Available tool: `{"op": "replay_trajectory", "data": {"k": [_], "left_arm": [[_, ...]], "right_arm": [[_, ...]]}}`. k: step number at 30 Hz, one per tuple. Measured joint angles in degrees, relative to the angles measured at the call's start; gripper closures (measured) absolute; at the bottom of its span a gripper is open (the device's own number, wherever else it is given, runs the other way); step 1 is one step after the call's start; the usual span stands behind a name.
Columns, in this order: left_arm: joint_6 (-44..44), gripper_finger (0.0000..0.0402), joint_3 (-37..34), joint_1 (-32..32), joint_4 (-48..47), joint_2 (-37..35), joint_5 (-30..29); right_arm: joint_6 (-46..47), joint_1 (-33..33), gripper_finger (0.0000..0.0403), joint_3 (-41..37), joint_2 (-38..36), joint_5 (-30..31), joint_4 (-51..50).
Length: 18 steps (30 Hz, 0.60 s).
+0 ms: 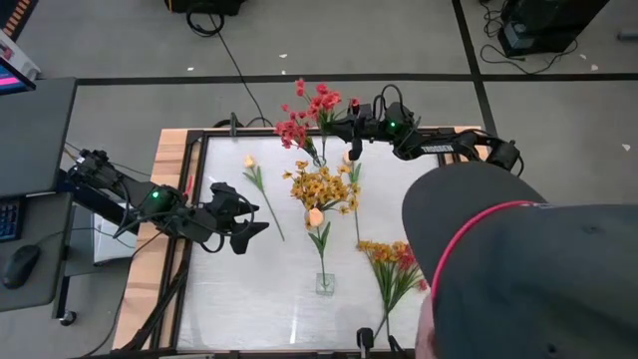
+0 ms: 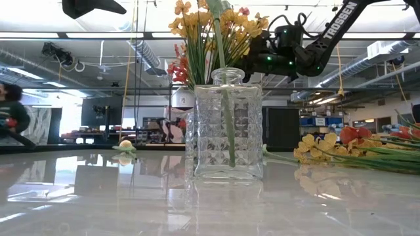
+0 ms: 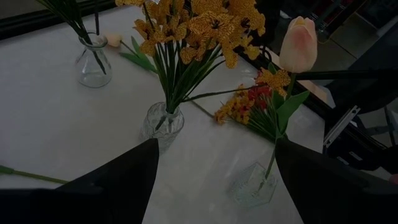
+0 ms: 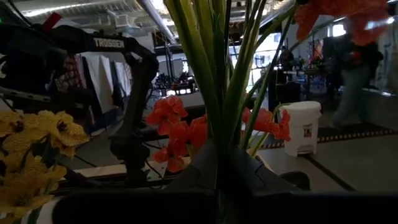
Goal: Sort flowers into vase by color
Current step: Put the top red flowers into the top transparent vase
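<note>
Flowers are partly sorted: yellow-orange blossoms (image 1: 321, 186) stand in the round glass vase at table centre, a peach tulip bud (image 1: 316, 217) in the square cut-glass vase (image 1: 325, 283) toward 6 o'clock. At 12 o'clock, the right gripper (image 1: 351, 127) pinches green stems of the red blossom sprig (image 1: 307, 115) over the far vase. Likely next: lower and release. Left gripper (image 1: 244, 214), at 9 o'clock, waits spread.
</note>
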Motion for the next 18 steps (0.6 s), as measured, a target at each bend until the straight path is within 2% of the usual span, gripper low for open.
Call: {"op": "replay_trajectory", "data": {"k": [18], "left_arm": [[0.0, 0.0074, 0.0, 0.0, 0.0, 0.0, 0.0]], "right_arm": [[0.5, 1.2, 0.0384, 0.0, 1.8, 2.5, 0.3]]}}
